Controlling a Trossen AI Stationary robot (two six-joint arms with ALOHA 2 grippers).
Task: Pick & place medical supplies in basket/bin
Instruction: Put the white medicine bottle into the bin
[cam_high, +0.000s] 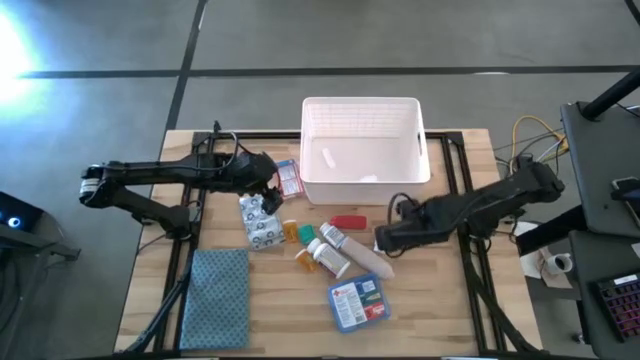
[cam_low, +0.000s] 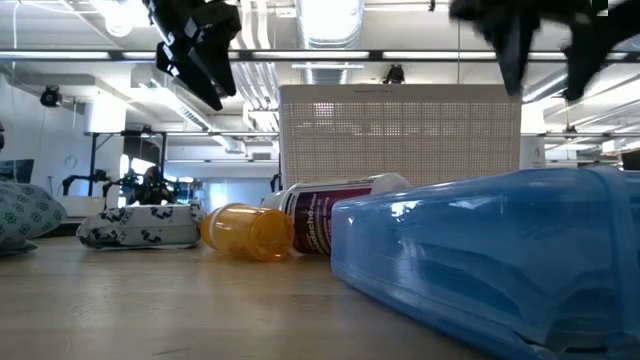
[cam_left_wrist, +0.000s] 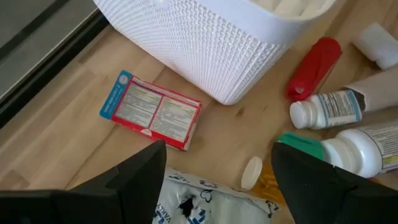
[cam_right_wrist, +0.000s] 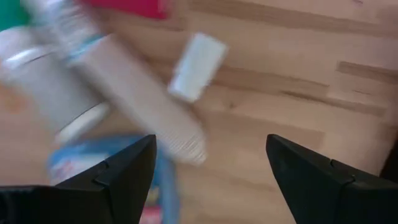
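Fingers spread and empty on both: the left gripper (cam_high: 268, 183) hovers above the printed pouch (cam_high: 259, 221) near the red-white box (cam_high: 288, 178), the right gripper (cam_high: 385, 240) near the beige tube. The bin (cam_high: 360, 180) looks almost bare, so nearly all supplies remain on the surface (cam_high: 440, 300).

Blue-grey cloth (cam_high: 218, 282) — folded (near table (cam_high: 440, 310) corner).

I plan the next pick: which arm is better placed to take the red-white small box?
Left. The left gripper hangs open right beside the red-white small box, while the right gripper is across the table near the beige tube.
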